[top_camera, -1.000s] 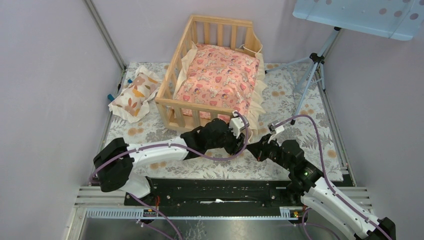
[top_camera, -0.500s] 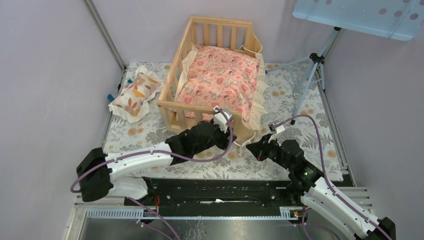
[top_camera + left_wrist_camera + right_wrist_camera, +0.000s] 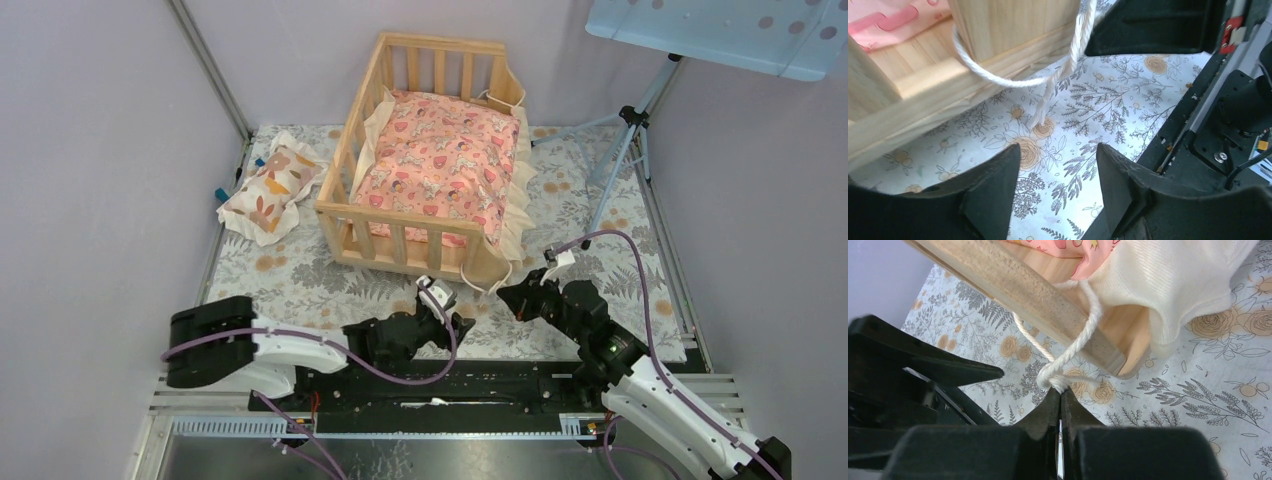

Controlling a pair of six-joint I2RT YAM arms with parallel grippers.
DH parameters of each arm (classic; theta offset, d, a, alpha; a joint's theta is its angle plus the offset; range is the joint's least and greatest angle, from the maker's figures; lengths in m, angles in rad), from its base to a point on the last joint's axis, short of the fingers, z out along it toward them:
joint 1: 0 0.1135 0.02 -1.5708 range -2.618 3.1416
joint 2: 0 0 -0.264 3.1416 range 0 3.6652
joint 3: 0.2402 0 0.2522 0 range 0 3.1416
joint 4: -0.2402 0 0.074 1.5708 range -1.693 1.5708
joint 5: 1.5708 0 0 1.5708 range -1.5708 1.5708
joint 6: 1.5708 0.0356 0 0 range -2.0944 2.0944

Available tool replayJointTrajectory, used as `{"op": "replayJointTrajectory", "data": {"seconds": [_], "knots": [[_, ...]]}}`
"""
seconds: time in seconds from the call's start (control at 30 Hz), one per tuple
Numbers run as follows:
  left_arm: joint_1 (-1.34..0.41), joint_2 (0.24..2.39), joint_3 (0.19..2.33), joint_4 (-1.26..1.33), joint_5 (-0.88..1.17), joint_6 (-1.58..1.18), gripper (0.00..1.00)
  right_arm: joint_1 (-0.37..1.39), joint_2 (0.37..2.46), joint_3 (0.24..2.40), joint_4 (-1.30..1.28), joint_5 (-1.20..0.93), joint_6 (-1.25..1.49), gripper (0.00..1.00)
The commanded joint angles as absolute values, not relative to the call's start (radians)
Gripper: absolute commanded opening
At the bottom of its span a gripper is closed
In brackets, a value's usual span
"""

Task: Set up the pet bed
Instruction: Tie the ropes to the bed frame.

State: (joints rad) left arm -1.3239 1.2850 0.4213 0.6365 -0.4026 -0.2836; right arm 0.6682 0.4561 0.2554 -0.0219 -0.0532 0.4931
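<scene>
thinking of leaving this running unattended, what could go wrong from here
1. The right jaws are shut on the white cord at the pet bed corner. A pull could drag or swing the whole frame, or the cord might slip from that thin pinch.
2. The cushion ruffle hangs over the open right side, so a dragged bed may shift it further out.
3. The left jaws stand open close to the cord's loop and could snag it.
</scene>
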Motion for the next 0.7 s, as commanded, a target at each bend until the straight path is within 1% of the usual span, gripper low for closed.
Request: {"op": "replayJointTrajectory", "data": {"seconds": [0.0, 0.03, 0.13, 0.2, 0.3, 0.4, 0.53, 0.67], "knots": [[-1.357, 1.43, 0.395, 1.063, -0.543, -0.254, 0.65, 0.664, 0.445, 0.265, -0.009, -0.011, 0.537, 0.0], [-1.363, 1.478, 0.394, 1.121, -0.557, -0.24, 0.66, 0.664, 0.446, 0.263, -0.009, -0.012, 0.541, 0.0], [-1.375, 1.602, 0.397, 1.298, -0.602, -0.211, 0.74, 0.665, 0.444, 0.263, -0.008, -0.015, 0.546, 0.0], [-1.379, 1.686, 0.403, 1.427, -0.628, -0.184, 0.78, 0.665, 0.442, 0.267, -0.009, -0.014, 0.545, 0.0], [-1.382, 1.798, 0.425, 1.52, -0.673, -0.164, 0.81, 0.665, 0.44, 0.27, -0.009, -0.016, 0.547, 0.0], [-1.382, 1.864, 0.443, 1.571, -0.714, -0.177, 0.81, 0.665, 0.437, 0.27, -0.009, -0.02, 0.552, 0.0], [-1.382, 1.925, 0.489, 1.582, -0.736, -0.163, 0.74, 0.664, 0.436, 0.268, -0.009, -0.023, 0.556, 0.0], [-1.379, 1.974, 0.525, 1.586, -0.723, -0.172, 0.71, 0.665, 0.436, 0.267, 0.022, -0.025, 0.56, 0.0]]}}
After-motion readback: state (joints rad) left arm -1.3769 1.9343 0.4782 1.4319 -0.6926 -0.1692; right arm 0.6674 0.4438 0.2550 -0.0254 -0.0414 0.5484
